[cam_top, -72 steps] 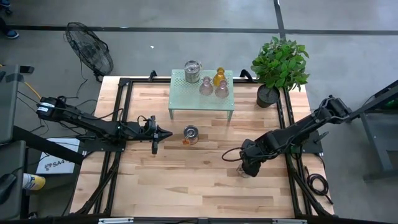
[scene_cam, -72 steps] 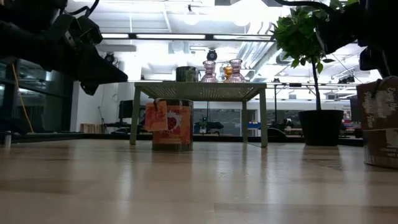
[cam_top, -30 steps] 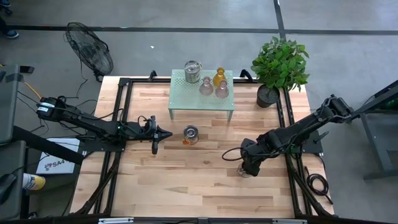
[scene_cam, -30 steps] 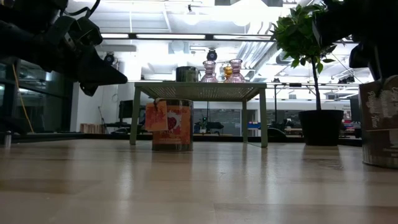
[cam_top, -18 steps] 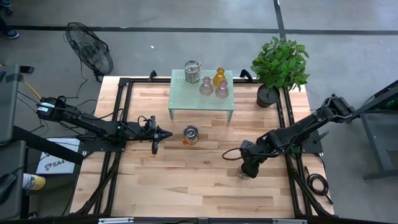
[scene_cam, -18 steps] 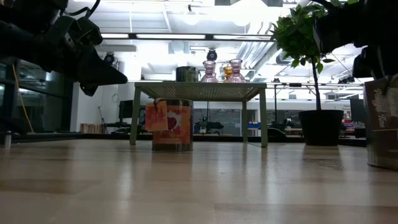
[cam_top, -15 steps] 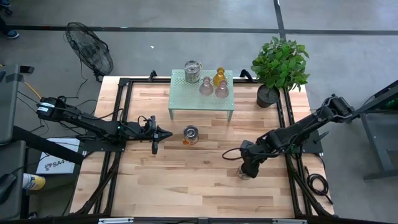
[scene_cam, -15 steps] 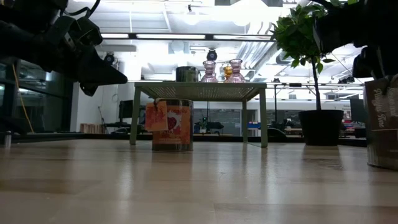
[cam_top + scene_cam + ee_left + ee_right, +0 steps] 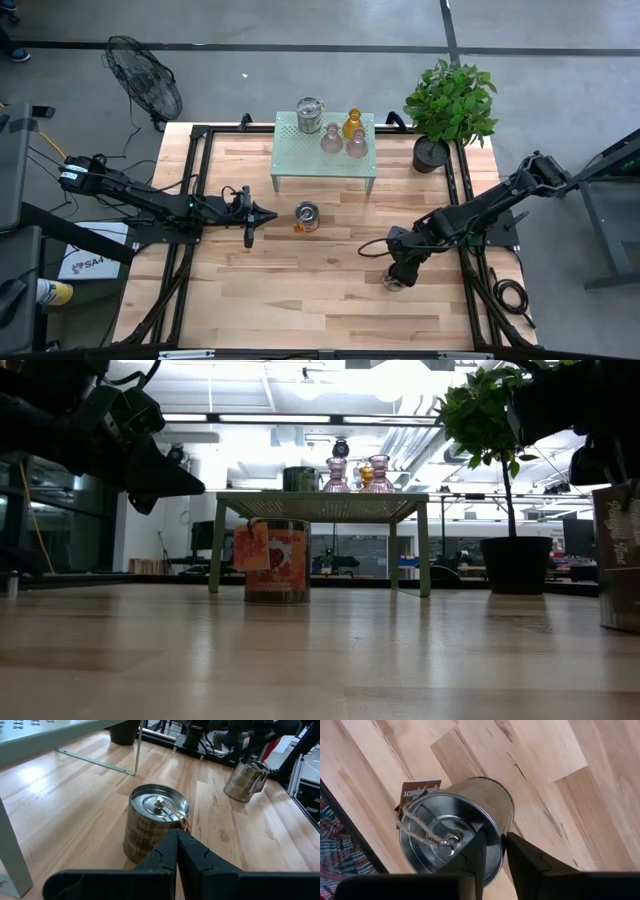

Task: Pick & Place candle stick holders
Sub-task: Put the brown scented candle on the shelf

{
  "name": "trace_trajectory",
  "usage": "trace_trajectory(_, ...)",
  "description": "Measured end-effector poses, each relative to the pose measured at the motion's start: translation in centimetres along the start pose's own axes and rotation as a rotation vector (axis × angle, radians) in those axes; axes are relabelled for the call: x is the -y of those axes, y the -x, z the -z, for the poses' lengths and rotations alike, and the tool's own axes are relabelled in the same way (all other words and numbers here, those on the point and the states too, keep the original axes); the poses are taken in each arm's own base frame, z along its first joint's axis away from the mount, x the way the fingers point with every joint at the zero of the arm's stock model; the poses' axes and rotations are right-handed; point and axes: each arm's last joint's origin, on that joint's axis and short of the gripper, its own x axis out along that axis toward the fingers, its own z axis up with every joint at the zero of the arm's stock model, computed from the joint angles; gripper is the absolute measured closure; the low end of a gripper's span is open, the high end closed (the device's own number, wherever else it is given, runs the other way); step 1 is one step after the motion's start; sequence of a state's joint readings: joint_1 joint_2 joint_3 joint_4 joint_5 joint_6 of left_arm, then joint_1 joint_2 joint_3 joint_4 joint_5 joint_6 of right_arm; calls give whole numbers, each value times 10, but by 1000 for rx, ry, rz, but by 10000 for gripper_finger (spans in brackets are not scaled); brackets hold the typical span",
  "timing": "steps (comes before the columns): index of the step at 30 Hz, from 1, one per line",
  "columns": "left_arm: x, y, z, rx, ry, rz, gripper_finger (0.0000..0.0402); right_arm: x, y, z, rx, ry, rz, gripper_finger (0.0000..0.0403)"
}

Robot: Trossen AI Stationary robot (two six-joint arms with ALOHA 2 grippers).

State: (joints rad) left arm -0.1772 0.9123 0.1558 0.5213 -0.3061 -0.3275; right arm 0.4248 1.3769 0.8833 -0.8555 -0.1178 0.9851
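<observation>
Closing around the rim of a shiny silver metal lidded tin (image 9: 455, 835), the right gripper (image 9: 492, 851) has dragged it slightly nearer, away from the mint-green perforated stand (image 9: 325, 158), while the left gripper (image 9: 176, 851) stays pressed together near 1 more tin (image 9: 156, 822).

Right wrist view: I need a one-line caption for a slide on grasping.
Right gripper closes around the rim of a silver tin holder with a twine-tied tag, above the wooden table.

We see three glass holders (image 9: 344, 136) and one silver tin (image 9: 310, 114) upright on the stand; two silver tins (image 9: 306, 214) stand on the table, one (image 9: 396, 279) nearer the right edge.
</observation>
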Motion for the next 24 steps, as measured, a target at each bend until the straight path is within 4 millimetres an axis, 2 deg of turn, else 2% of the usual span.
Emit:
trace_trajectory(16,0,0,0,1,-1,-3,402,4,1,-6,-4,20,-3,387)
trace_trajectory(24,0,0,0,1,-1,-2,402,5,1,-6,9,39,7,400)
